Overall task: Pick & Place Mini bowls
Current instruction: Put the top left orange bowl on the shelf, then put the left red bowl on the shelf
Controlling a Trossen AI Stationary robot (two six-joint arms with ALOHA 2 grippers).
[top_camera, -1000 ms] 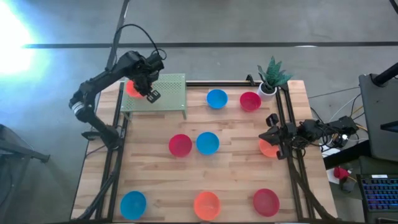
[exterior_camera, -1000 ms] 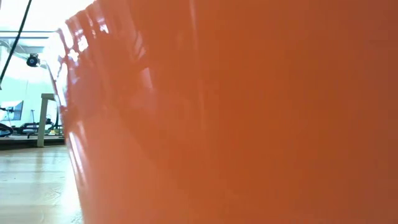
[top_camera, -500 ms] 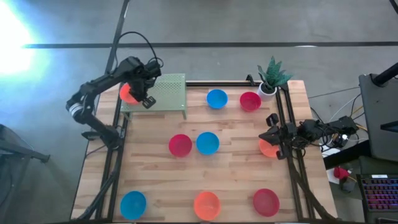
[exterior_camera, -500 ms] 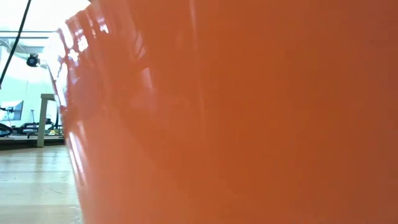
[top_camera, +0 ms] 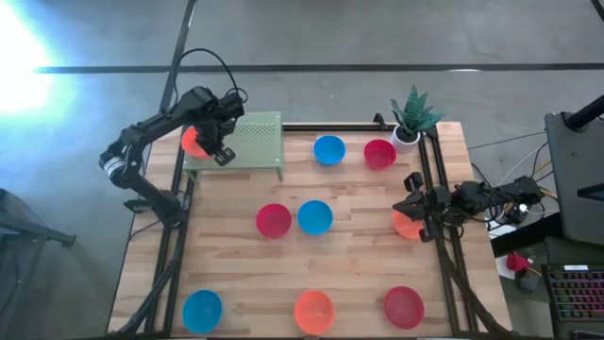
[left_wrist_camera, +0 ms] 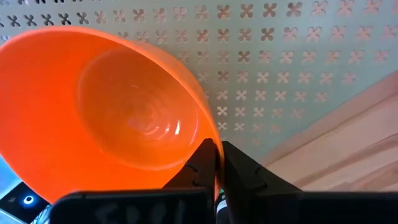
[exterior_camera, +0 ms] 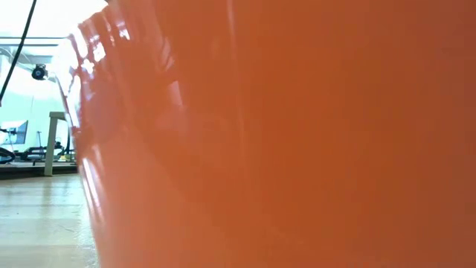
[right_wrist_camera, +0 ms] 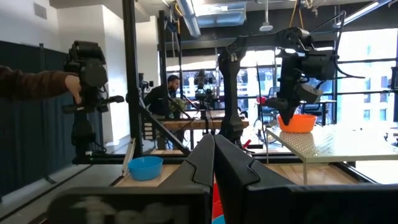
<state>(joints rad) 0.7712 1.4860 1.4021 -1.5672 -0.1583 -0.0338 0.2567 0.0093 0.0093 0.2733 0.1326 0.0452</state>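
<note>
My left gripper is shut on an orange mini bowl, held over the left end of a green perforated rack. The right wrist view shows this bowl low over the rack top. Several other mini bowls sit on the table, among them blue, red, red and blue. My right gripper waits shut at the table's right edge, above another orange bowl. The wall of an orange bowl fills the low view. My left gripper pinches the orange bowl's rim between its two fingers, one finger on the inner side and the other on the outer wall. The fingers come down from above. The bowl hangs tilted; whether its bottom touches the rack I cannot tell.
Blue, orange and red bowls line the near edge. A white plant pot stands at the far right corner. Black frame rails run along both table sides. People and a sleeved arm show beyond the table.
My left gripper carried the orange bowl a short way toward the table's left edge, and a little nearer, still over the rack's left end, then kept still. It stayed shut on the bowl.
</note>
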